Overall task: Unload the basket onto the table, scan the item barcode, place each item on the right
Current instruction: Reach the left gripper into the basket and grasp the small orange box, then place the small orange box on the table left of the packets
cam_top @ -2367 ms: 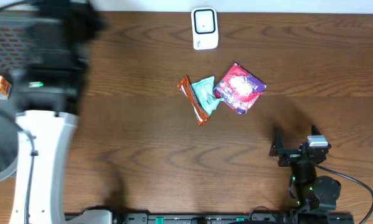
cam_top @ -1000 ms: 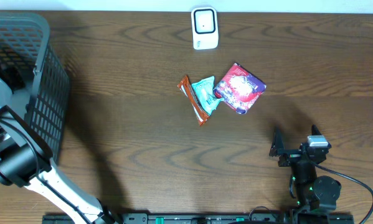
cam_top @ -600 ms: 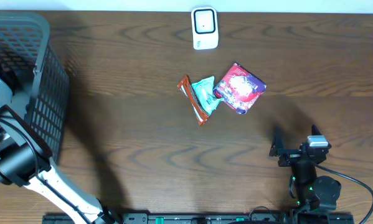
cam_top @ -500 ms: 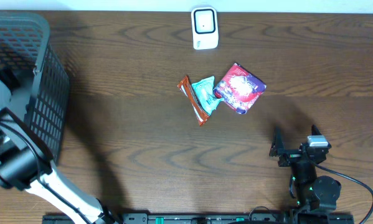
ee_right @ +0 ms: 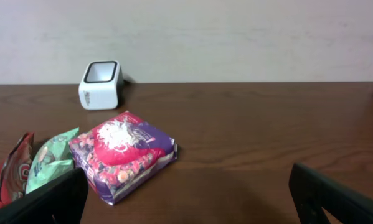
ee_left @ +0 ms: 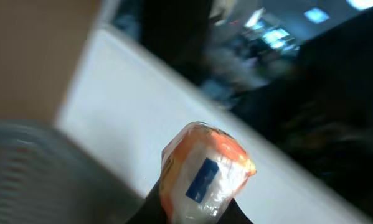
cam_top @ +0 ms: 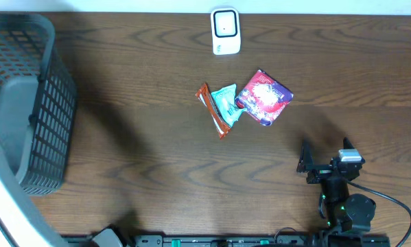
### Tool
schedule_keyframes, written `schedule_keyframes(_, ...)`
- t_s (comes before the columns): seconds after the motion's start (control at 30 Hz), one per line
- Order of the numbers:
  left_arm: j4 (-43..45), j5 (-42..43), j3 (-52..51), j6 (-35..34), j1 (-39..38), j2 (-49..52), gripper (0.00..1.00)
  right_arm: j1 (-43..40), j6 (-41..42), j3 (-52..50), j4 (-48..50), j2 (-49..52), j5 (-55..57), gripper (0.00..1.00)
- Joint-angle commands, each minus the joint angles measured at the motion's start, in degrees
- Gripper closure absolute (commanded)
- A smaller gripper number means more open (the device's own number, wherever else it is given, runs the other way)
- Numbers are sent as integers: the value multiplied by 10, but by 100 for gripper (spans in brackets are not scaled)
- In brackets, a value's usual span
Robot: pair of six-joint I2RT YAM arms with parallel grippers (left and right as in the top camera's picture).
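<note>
The left gripper (ee_left: 195, 210) pinches an orange packet (ee_left: 205, 174), held aloft well left of the scanner (cam_top: 226, 31), by the basket (cam_top: 27, 103). Best carry it across, above the snacks (cam_top: 227, 101), and turn its barcode side squarely to the scanner's window, holding steady. The right gripper (ee_right: 189, 199) sits spread wide, front-right of the scanner.

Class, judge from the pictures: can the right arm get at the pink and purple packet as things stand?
Probably yes. The right gripper stands open, facing the pink and purple packet, with only bare table between them and nothing lying on top of it.
</note>
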Motion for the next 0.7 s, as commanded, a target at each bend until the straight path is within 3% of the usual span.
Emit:
schedule_keyframes(0.0,-31,50,2,-127,-80,-45,93,5,-10,-1,-2,0,0,1)
schedule_keyframes(0.13,-112,50,2,-104,-194,-68,92,5,-10,-1,-2,0,0,1)
schedule_keyframes(0.33,-320,13,-2,-38,-353,-31,93,5,-10,-1,-2,0,0,1)
schedule_keyframes(0.5,-370,-91,-34,-38,-451,45,92,5,-10,-1,-2,0,0,1)
schedule_keyframes(0.67,-394,-103,-40,-38,-518,169,93,5,-11,-1,-2,0,0,1)
